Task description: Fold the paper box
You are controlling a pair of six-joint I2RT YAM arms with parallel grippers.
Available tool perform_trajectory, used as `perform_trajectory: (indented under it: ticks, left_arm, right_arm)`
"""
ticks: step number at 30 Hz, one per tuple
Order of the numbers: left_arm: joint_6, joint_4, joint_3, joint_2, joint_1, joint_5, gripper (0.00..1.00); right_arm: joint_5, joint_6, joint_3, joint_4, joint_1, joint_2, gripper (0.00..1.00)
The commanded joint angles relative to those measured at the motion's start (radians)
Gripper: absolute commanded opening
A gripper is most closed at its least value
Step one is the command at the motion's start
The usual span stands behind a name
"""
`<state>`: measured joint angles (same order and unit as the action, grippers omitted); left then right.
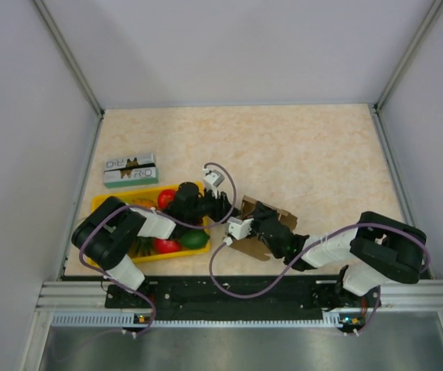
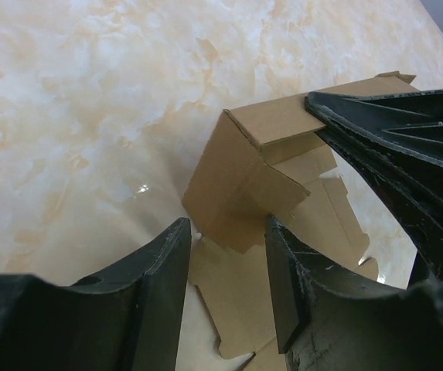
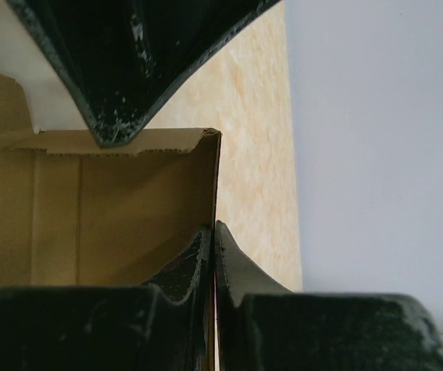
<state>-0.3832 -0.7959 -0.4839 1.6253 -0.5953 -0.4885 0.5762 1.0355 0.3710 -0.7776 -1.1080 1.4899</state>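
The paper box (image 1: 286, 219) is brown kraft cardboard, partly folded, lying on the table near its front edge, between the two grippers. In the left wrist view the paper box (image 2: 240, 166) has one panel raised and its flat flaps spread below. My left gripper (image 2: 225, 232) is open, with a fold corner of the raised panel between its fingertips; I cannot tell if they touch it. In the top view the left gripper (image 1: 225, 207) is at the box's left end. My right gripper (image 3: 214, 228) is shut on the edge of an upright wall of the box (image 3: 120, 209). In the top view the right gripper (image 1: 257, 222) is over the box.
A yellow tray (image 1: 103, 203) holding red and green produce lies under the left arm. A green-and-white printed carton (image 1: 130, 170) lies behind it. Grey walls enclose the table on three sides.
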Motion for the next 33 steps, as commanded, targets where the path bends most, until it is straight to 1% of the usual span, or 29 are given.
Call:
perform_trajectory:
  ticks: [1,4,8,9,14,17,20,22,25,28,30,33]
  left_arm:
    - [0.047,-0.019,-0.021,-0.013,-0.058,0.039,0.49]
    - [0.076,0.029,-0.032,-0.031,-0.086,0.102,0.49]
    - [0.078,0.041,-0.053,-0.021,-0.093,0.204,0.50]
    - [0.078,0.035,-0.058,-0.013,-0.097,0.246,0.50]
    - [0.081,0.003,-0.074,0.008,-0.139,0.344,0.49]
    - [0.096,0.000,-0.084,0.013,-0.155,0.332,0.49]
    - [0.086,-0.034,-0.061,0.008,-0.155,0.315,0.51]
    - [0.079,-0.051,-0.052,0.002,-0.159,0.332,0.52]
    - [0.083,-0.063,-0.039,-0.010,-0.176,0.399,0.53]
    - [0.095,-0.065,-0.027,-0.024,-0.202,0.511,0.48]
    - [0.101,-0.069,-0.013,-0.031,-0.204,0.522,0.46]
    - [0.116,-0.120,0.030,-0.053,-0.205,0.524,0.48]
  right_arm:
    - [-0.013,-0.034,0.003,0.000,-0.012,-0.011,0.01]
    - [-0.012,-0.034,-0.004,-0.018,-0.012,-0.013,0.02]
    - [-0.010,-0.043,-0.003,-0.015,-0.012,-0.019,0.02]
    - [-0.012,-0.045,-0.001,-0.014,-0.012,-0.023,0.02]
    - [-0.025,-0.057,0.002,0.003,-0.012,-0.031,0.02]
    - [-0.033,-0.065,0.009,0.027,-0.012,-0.040,0.02]
    - [-0.030,-0.066,0.009,0.026,-0.012,-0.049,0.03]
    - [-0.035,-0.074,0.014,0.041,-0.012,-0.057,0.03]
    - [-0.041,-0.087,0.017,0.049,-0.013,-0.062,0.03]
    - [-0.042,-0.094,0.016,0.046,-0.013,-0.062,0.03]
    - [-0.042,-0.095,0.014,0.049,-0.013,-0.065,0.03]
    - [-0.041,-0.088,0.016,0.054,-0.013,-0.066,0.04]
